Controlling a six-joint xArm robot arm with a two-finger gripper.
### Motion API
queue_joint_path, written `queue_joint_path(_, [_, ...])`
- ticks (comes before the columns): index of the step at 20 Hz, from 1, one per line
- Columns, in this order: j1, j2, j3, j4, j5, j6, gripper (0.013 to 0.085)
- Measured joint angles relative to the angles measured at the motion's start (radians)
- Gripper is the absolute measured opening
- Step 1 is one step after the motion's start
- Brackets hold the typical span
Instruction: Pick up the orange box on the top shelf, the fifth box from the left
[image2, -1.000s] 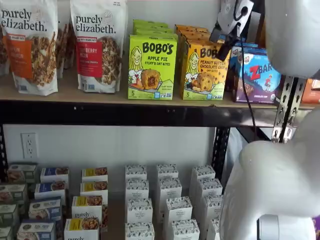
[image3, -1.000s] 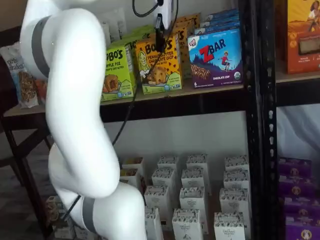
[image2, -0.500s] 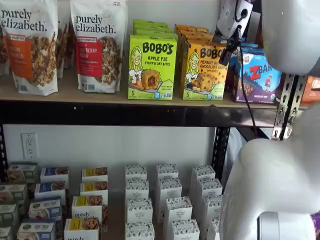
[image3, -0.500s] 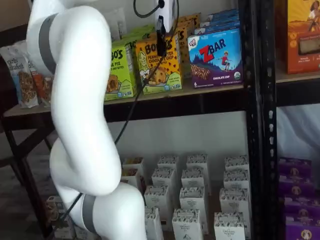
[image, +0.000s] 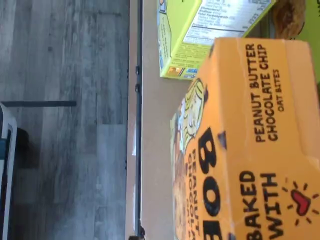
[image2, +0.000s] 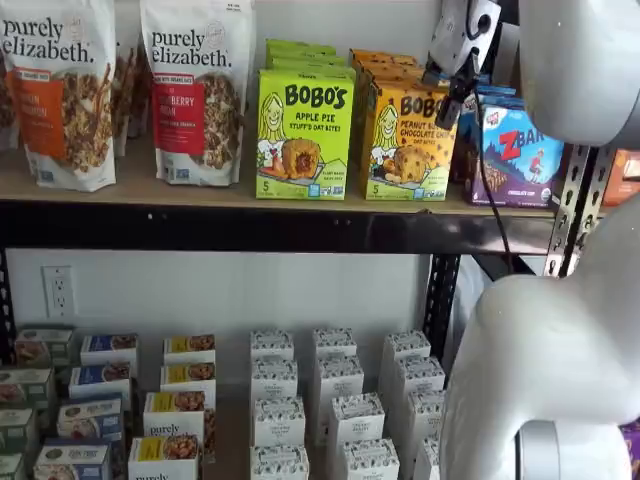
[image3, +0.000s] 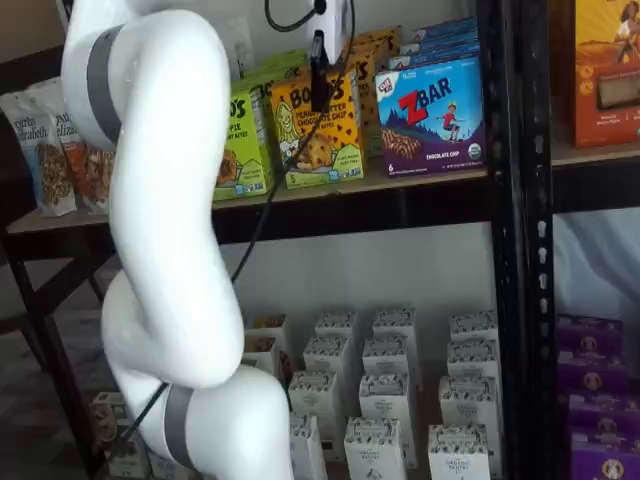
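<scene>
Sinking and edging forward since a second ago, the gripper (image2: 452, 95) is hovering by the upper right corner of the orange box (image2: 406, 141), jaws spread wide and empty, while that box is standing untouched on the top shelf (image2: 200, 190).

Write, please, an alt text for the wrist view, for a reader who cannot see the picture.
Close view of the orange box, printed "Peanut Butter Chocolate Chip" and "Baked with", standing on the tan board of the top shelf. Behind it stands a lime-green box with a nutrition label. Past the shelf's edge lies grey wood-look floor. No gripper fingers show here.
</scene>
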Motion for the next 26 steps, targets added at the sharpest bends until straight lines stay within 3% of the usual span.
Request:
queue_joint_path(13, [0.037, -0.016, 0.040, -0.053, -0.041, 0.021, 0.0850])
queue_joint_path(24, [0.032, -0.015, 0.042, -0.041, -0.034, 0.018, 0.0850])
queue_joint_path(26, [0.032, -0.016, 0.043, -0.038, -0.035, 0.018, 0.0770])
